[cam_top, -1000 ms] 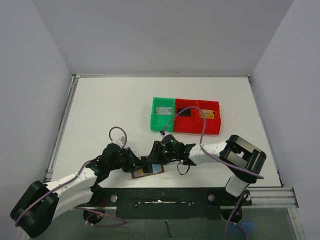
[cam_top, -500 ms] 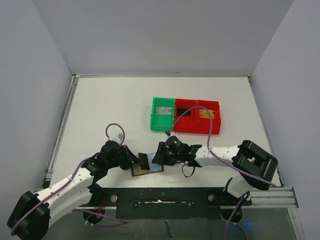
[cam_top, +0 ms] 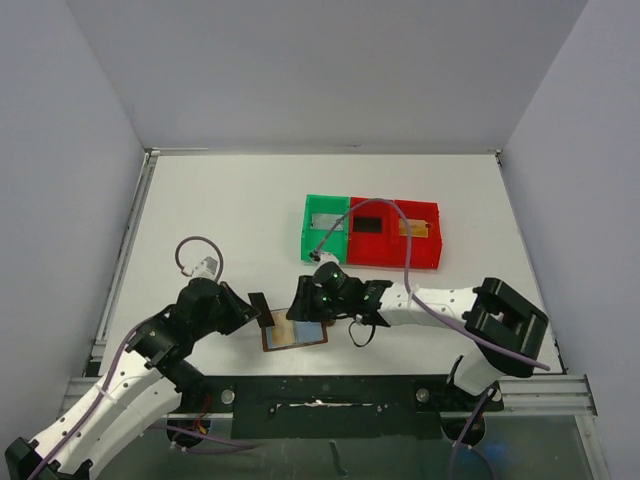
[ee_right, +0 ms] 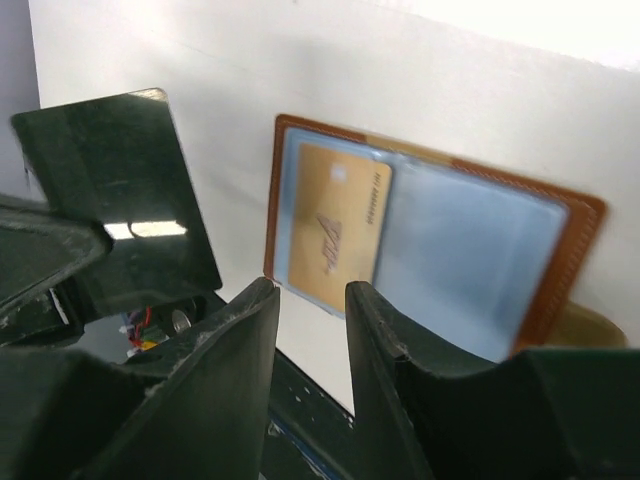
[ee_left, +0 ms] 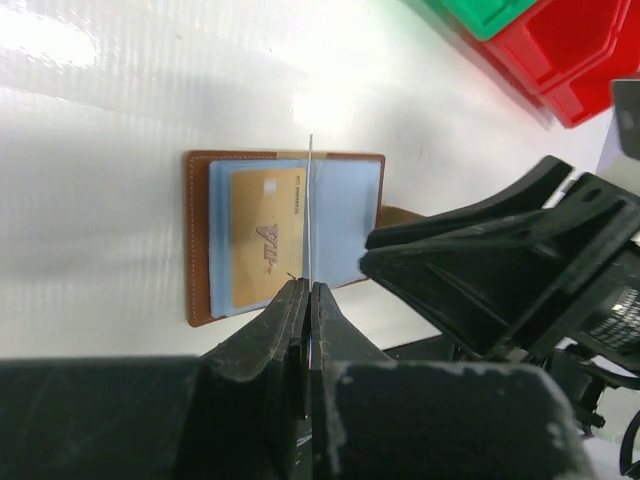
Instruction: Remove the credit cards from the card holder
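My left claw (ee_left: pixel 308 290) is clamped on the thin black card (ee_right: pixel 115 190) by its edge, so it may slip. My right claw (ee_right: pixel 310 290), jaws apart, hovers over the brown leather wallet (cam_top: pixel 300 335), bottom centre, golden-orange card (ee_left: pixel 257 245) inside.

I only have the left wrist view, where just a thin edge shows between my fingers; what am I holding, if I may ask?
Observer: The left gripper is shut on a black card, seen flat-on by the right wrist camera.
Operator: Is it out of the card holder?
Observer: Yes, the whole card shows, beside the open card holder.
Operator: Anything in the green tray?
Observer: A pale grey card lies in it.
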You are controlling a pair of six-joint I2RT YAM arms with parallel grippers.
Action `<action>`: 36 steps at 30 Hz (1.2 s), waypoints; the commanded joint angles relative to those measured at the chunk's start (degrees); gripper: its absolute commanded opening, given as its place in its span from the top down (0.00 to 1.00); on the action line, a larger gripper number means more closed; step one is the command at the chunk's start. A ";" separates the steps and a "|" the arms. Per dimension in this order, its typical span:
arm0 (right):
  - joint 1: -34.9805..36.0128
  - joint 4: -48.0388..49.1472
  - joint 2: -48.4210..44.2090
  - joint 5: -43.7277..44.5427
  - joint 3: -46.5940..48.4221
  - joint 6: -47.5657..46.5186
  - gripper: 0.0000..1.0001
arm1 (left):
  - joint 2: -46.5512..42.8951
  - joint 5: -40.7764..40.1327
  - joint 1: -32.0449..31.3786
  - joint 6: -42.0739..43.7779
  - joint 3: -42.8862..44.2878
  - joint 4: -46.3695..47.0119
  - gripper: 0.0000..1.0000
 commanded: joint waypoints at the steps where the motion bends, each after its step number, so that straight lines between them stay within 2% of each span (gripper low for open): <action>1: 1.25 1.48 6.42 -2.34 6.13 -2.57 0.66 | -3.20 -6.90 0.26 -0.64 5.19 -5.62 1.00; 5: 2.31 0.11 11.46 -2.74 9.60 -2.80 0.67 | -4.77 -7.02 0.26 -1.38 4.87 -5.44 1.00; 8: 2.33 -0.46 11.92 -1.23 8.71 -1.77 0.67 | -5.62 -5.36 0.22 -1.70 3.62 -3.68 1.00; 16: 0.13 0.76 6.52 1.38 1.01 1.49 0.67 | -5.44 -4.01 0.23 -1.69 2.22 -0.18 1.00; 21: -0.03 2.45 1.77 1.25 -0.71 -0.20 0.64 | -4.16 0.72 0.27 0.55 1.02 6.38 1.00; 25: -0.19 0.41 -4.54 4.97 -1.24 -1.61 0.57 | -2.08 7.49 0.24 1.08 -1.18 14.78 1.00; 29: -2.06 -1.59 -13.98 8.80 -4.70 -2.27 0.40 | -0.38 14.36 0.11 0.22 -3.77 25.39 1.00; 32: -3.72 -0.83 -21.63 8.84 -7.83 -5.47 0.33 | 1.61 20.14 -0.02 0.13 -5.48 34.61 1.00; 36: -5.03 2.29 -29.91 6.28 -12.77 -7.20 0.22 | 5.57 25.48 -0.88 0.30 -5.59 42.51 1.00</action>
